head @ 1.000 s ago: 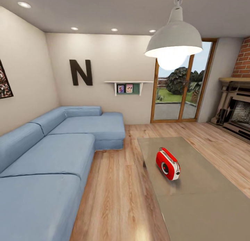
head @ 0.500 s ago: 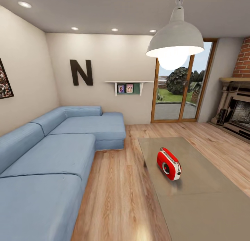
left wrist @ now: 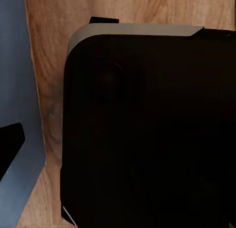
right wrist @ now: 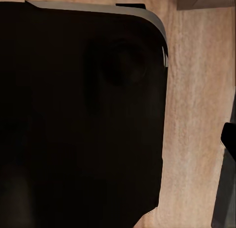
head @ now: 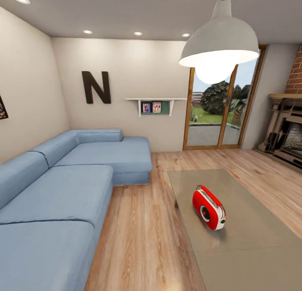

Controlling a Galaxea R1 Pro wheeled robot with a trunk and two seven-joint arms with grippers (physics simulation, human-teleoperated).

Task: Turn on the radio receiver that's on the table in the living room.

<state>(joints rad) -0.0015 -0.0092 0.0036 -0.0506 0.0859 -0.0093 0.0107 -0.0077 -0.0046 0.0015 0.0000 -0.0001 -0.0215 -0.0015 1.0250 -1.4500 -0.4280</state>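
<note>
1. You are looking into the living room from the head camera. The radio [head: 209, 207] is sitting on the table [head: 251, 257], toward its far left part, at about 4 o'clock from the middle of the view.
2. The radio is tilting back a little, with its dial face turning toward 8 o'clock and its thin handle running along the top.
3. The table is stretching from mid-view down to 5 o'clock, and its glossy top is reflecting the radio.
4. The sofa [head: 63, 190] is filling the 7 to 9 o'clock side, well apart from the table, with a strip of plank floor [head: 142, 236] running between them.
5. The lamp [head: 220, 39] is hanging at 1 o'clock, lit.
6. The glass door [head: 218, 115] is showing at 2 o'clock behind the lamp; the fireplace [head: 287, 131] is sitting at 3 o'clock.
7. A letter N [head: 96, 87] and a small shelf [head: 155, 104] are showing on the far wall at 11 to 12 o'clock.
8. Both wrist cameras are looking down at a dark body [left wrist: 147, 134] of the robot over the floor, with a blue strip of sofa at one edge of the left wrist view.
9. Grippers: you are not getting a clear look at the fingers of either one, so I cannot tell whether they are apart or together.
</note>
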